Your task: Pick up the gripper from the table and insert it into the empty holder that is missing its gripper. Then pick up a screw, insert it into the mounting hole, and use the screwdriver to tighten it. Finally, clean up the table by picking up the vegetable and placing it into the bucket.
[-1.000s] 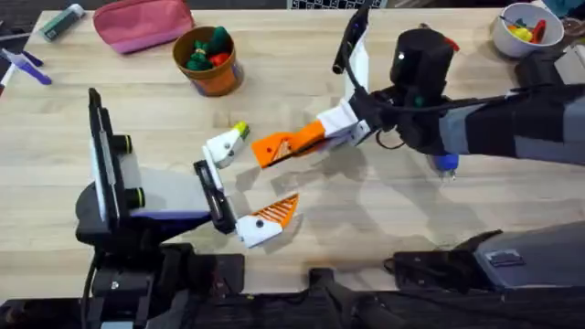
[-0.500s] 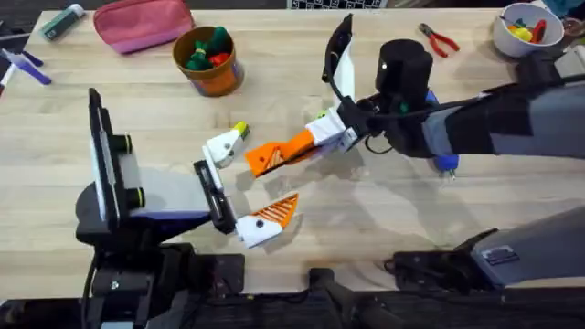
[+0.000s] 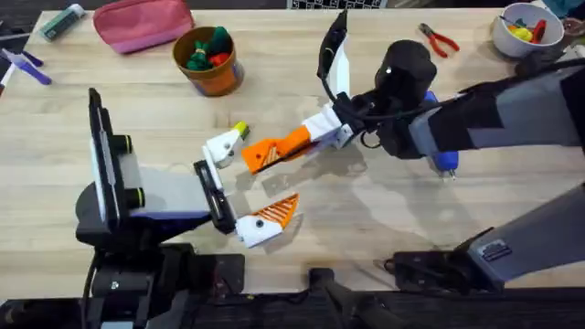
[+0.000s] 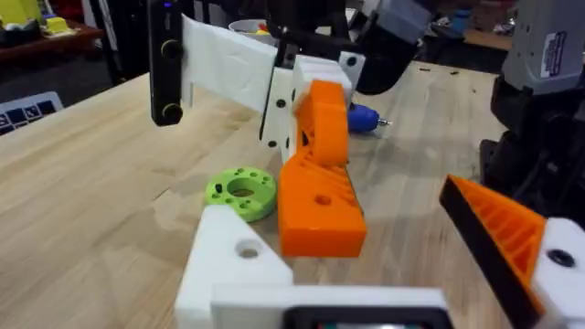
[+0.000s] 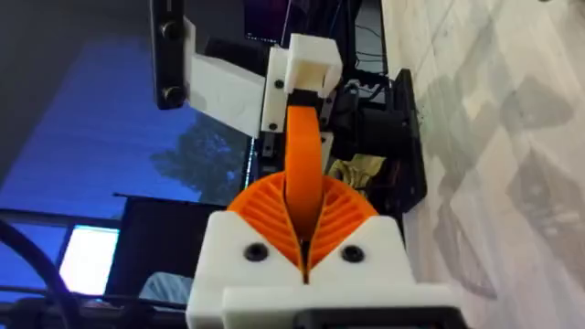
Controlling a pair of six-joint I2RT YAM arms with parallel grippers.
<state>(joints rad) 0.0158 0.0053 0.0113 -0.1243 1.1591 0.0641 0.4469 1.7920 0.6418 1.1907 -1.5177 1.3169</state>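
Right end effector (image 3: pixel 274 153): pinched tight on the gripper (image 3: pixel 263 155), beside the holder (image 3: pixel 222 147).
Left end effector (image 3: pixel 247 187): fingers spread apart, nothing held, over the table (image 3: pixel 366 228).

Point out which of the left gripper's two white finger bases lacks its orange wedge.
The holder, the base farther from the arms' bases, beside the green ring. The nearer finger carries an orange ribbed wedge.

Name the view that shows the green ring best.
Left wrist: the green ring lies flat on the table, its centre hole and small holes plain, beside the empty holder. Overhead shows a small green-yellow speck at the holder's tip. In the right wrist view I cannot pick it out.
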